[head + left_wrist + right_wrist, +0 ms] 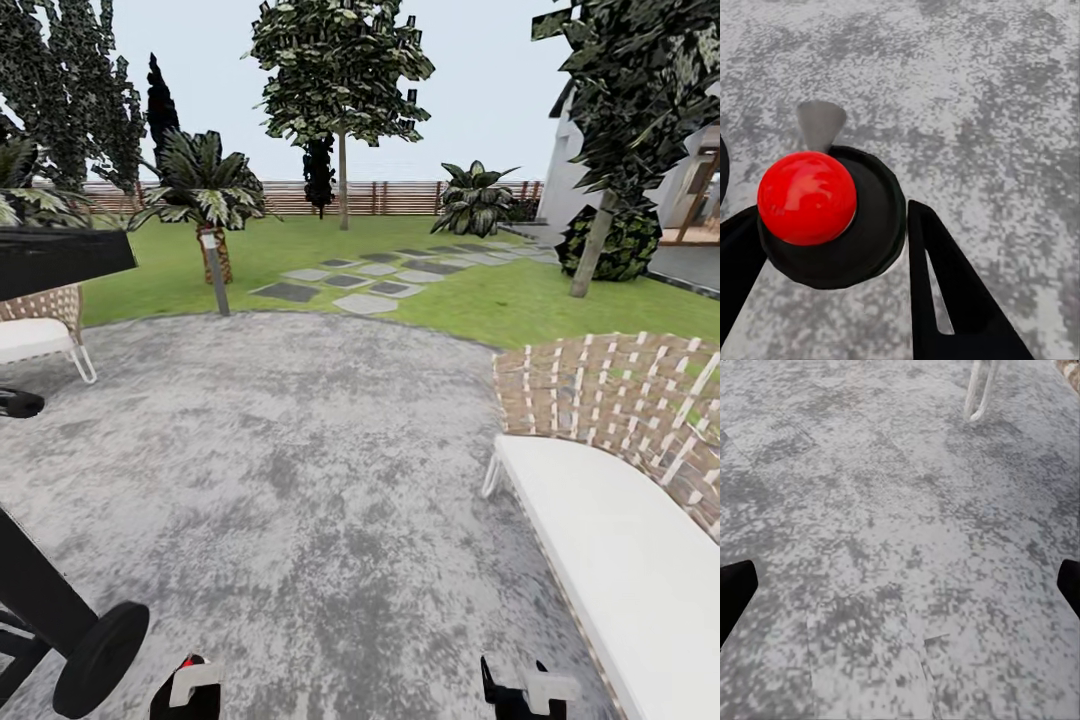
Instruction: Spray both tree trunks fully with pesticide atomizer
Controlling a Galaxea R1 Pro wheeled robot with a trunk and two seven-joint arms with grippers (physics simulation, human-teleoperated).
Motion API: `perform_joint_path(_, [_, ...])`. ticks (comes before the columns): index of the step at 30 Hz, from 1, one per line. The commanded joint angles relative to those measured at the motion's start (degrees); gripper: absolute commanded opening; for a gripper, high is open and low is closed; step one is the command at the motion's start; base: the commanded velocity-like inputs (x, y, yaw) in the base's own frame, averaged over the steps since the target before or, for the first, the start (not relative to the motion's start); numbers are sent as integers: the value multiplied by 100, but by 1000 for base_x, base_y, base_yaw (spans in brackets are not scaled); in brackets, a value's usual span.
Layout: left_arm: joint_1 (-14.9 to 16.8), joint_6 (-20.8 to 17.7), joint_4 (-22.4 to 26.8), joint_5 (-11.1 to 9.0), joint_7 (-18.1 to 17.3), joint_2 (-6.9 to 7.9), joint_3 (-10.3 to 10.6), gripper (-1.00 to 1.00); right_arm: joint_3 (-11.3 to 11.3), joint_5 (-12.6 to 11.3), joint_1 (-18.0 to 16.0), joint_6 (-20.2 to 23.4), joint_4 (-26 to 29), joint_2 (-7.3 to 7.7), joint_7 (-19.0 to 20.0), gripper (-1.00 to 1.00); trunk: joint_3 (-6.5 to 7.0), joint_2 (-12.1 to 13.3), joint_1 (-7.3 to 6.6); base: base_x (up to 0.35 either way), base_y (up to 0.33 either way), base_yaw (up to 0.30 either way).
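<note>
In the left wrist view the pesticide atomizer [832, 225] sits between my left gripper's black fingers [945, 300]: a black round body, a glossy red ball on top and a grey nozzle. My left gripper [186, 690] is low at the head view's bottom edge, shut on the atomizer, above grey paving. My right gripper [525, 690] is beside it, open and empty, its fingertips [735, 592] wide apart. Across the lawn stand two trees with pale trunks, one at the middle back [342, 185], one leaning at the right [593, 250].
A wicker sofa with a white cushion [610, 520] stands close on the right, a wicker chair [40, 335] on the left under a black slab [60, 262]. A scaly palm [213, 250] and a grey post [217, 285] edge the paving. Stepping stones [370, 280] cross the lawn toward the brown fence [390, 197].
</note>
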State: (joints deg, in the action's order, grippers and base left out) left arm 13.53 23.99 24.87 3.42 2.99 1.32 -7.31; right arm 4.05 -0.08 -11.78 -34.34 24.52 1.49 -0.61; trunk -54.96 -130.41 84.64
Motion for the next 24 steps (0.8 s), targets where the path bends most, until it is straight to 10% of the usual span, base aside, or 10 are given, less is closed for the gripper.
perform_joint_path(1, [0, 0, 1, 0, 0, 0, -1, -100, 0, 0, 0, -1, 0, 0, 0, 100, 0, 0, 0, 339, 0, 0])
perform_joint_path(24, [0, 0, -13, -7, 0, 0, -14, -100, 4, -1, 0, 2, 1, 0, 0, 100, 0, 0, 0, 339, 0, 0])
